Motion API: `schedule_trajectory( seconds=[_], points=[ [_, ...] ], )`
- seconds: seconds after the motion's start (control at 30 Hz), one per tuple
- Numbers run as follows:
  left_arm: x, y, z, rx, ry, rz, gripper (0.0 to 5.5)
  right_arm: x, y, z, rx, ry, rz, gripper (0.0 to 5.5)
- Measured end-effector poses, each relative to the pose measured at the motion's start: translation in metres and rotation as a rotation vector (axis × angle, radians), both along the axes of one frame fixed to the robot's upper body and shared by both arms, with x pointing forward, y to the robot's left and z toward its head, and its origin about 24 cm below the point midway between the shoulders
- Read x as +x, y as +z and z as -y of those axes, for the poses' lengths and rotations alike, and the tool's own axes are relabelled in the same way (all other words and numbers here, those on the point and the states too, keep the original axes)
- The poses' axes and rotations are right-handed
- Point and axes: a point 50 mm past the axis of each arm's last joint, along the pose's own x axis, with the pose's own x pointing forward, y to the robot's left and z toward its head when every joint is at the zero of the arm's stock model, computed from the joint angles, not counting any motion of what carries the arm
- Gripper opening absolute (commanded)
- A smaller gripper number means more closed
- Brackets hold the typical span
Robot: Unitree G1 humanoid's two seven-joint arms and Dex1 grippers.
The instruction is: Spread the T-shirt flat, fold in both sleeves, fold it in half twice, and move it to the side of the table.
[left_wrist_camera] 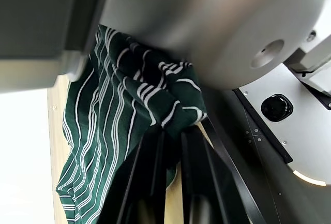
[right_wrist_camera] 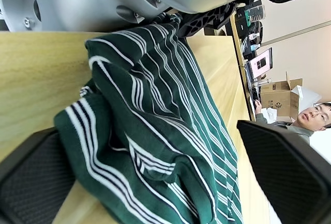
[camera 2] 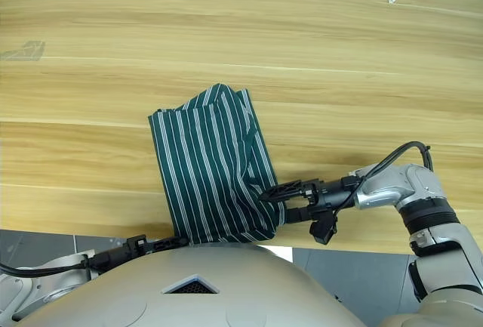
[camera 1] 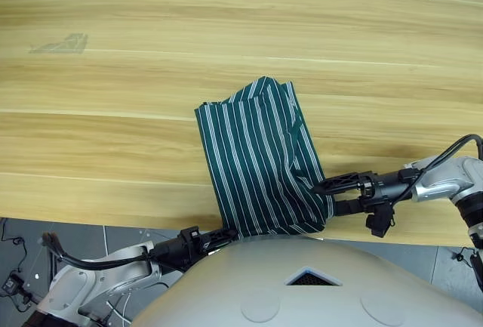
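Looked down on a wood-grain desk (camera 1: 113, 78). Found the folded green-striped T-shirt (camera 1: 256, 161) at its near edge, long axis running away from both arms. Had left jaws pinching its near-left corner, right jaws spread astride the near-right corner, cloth between them.

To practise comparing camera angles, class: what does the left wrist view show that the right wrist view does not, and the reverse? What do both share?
Left wrist view, not the other: the left gripper shut on a bunched corner of the T-shirt. Right wrist view, not the other: the right gripper open, its fingers either side of another corner, and a cardboard box in the room behind. Both: the striped T-shirt on the wooden table, with the left gripper at its edge.
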Motion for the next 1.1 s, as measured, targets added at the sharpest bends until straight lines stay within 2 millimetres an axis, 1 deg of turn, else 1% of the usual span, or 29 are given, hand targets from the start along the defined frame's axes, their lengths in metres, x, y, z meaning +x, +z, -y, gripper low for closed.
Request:
schedule_trajectory(
  seconds=[0.27,0.43,0.73,0.9,1.1],
  points=[
    [0.000,0.000,0.001,-0.001,0.002,0.000,0.22,-0.006,-0.009,-0.001,-0.032,-0.007,-0.045,2.84],
    [0.000,0.000,0.001,-0.002,0.003,0.000,0.22,-0.007,-0.012,-0.001,-0.054,-0.013,-0.055,1.92],
    [0.000,0.000,0.001,-0.003,0.007,-0.005,0.22,-0.007,-0.018,0.000,-0.090,-0.045,-0.081,0.07],
    [0.002,0.000,0.000,-0.011,0.013,-0.023,0.22,-0.005,-0.019,0.000,-0.098,-0.061,-0.080,0.01],
    [0.007,0.003,-0.001,-0.013,0.035,-0.128,0.22,0.000,-0.018,-0.004,-0.063,-0.126,-0.102,0.01]
  ],
)
